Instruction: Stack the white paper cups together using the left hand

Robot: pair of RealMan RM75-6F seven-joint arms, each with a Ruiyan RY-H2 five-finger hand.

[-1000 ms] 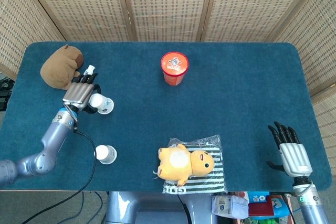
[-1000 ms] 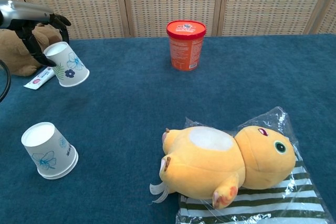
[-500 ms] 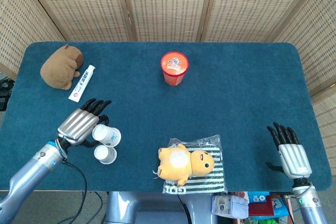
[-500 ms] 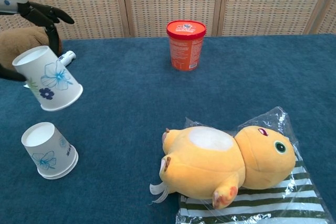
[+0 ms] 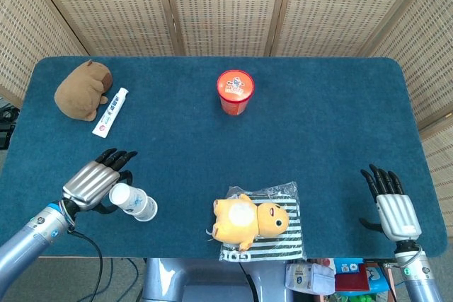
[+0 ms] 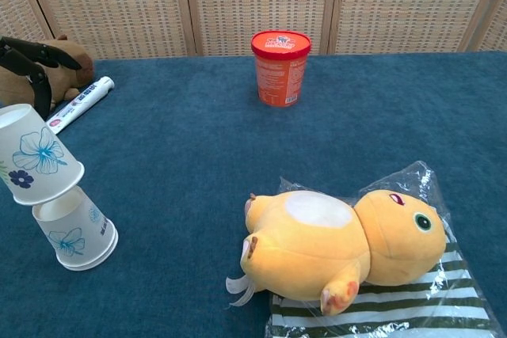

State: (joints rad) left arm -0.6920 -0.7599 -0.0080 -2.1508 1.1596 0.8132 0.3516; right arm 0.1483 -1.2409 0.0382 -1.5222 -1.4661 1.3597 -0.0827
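Observation:
My left hand (image 5: 93, 183) grips a white paper cup with blue flowers (image 6: 36, 156), upside down and tilted, just above a second upside-down cup (image 6: 77, 229) that stands on the table at the front left. The held cup's rim overlaps the top of the standing one; whether they touch I cannot tell. In the head view the two cups (image 5: 133, 202) show as one overlapping pair beside the hand. Only the dark fingers (image 6: 28, 57) of the left hand show in the chest view. My right hand (image 5: 391, 203) hovers open at the front right, holding nothing.
A red-lidded tub (image 5: 235, 91) stands at the back centre. A yellow plush toy (image 5: 251, 221) lies on a striped plastic bag (image 5: 279, 245) at the front. A brown plush (image 5: 82, 89) and a toothpaste tube (image 5: 110, 112) lie at the back left.
My left hand has carried the cup from beside the brown plush toward the front edge, to just over the standing cup. The toothpaste tube is uncovered. The right hand has not moved.

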